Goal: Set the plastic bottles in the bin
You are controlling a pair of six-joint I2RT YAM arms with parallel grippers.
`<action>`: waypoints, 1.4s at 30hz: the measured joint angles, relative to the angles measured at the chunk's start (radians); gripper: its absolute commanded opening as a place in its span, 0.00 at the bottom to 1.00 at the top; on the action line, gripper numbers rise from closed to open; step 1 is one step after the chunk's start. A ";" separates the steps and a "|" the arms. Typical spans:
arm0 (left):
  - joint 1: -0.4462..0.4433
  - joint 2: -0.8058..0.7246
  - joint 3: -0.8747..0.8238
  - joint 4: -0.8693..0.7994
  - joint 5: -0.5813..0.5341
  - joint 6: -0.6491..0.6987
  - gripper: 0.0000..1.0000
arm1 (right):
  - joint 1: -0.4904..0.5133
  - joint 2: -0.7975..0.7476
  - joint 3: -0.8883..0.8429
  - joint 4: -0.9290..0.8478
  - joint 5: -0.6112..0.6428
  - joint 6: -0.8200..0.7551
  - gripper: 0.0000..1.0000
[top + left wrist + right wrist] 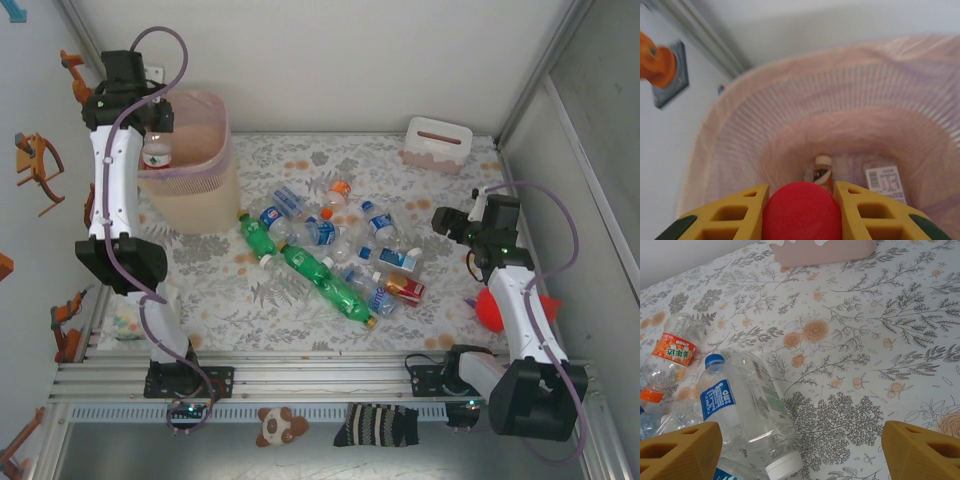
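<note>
**Bright, Even Light; Left Wrist View Blurred**

Top view: bright, diffuse light, faint shadows under the bottles [320,235] at centre, small glints on plastic; frame posts [540,70] splay toward 11 and 1 o'clock. Left wrist: soft throughout, bin [865,90] mesh smeared, red-capped bottle [801,212] at 6 o'clock out of focus. Right wrist: surface [865,340] print sharp, white glare on a clear bottle [752,410] at 7 o'clock, right gripper [802,445] blurred at both bottom corners.

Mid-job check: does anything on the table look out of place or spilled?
Nothing spilled. The small red thing in the pile of plastic bottles, at its right edge, is a bottle too. The left gripper holds a red-capped bottle over the bin.
</note>
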 measured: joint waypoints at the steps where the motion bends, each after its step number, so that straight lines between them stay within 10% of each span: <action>1: 0.010 0.018 0.000 -0.008 0.008 -0.013 0.06 | 0.000 0.002 0.000 0.000 0.000 0.000 0.82; 23: 0.057 0.263 0.012 -0.061 0.097 -0.154 0.49 | 0.000 0.016 0.000 0.000 0.000 0.000 0.82; 42: 0.058 0.169 0.029 -0.061 0.206 -0.203 0.56 | 0.035 0.060 0.097 -0.105 -0.020 -0.011 0.70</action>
